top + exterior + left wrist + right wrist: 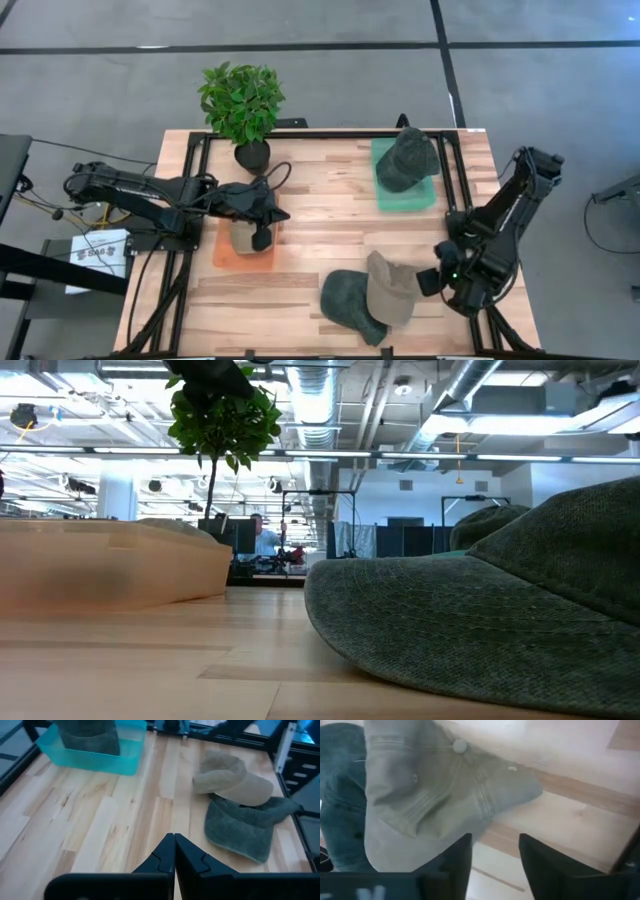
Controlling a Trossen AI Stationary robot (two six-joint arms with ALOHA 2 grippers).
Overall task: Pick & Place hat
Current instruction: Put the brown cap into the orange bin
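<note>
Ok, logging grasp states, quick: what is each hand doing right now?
Left hand: closed, holding nothing, above the orange tray.
Right hand: open, empty, beside the tan fabric cap.

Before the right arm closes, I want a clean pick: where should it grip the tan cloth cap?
Probably the tan cloth cap's crown edge on the right, nearest the open right gripper. That side lies clear on bare wood; its other side overlaps the dark green cap.
</note>
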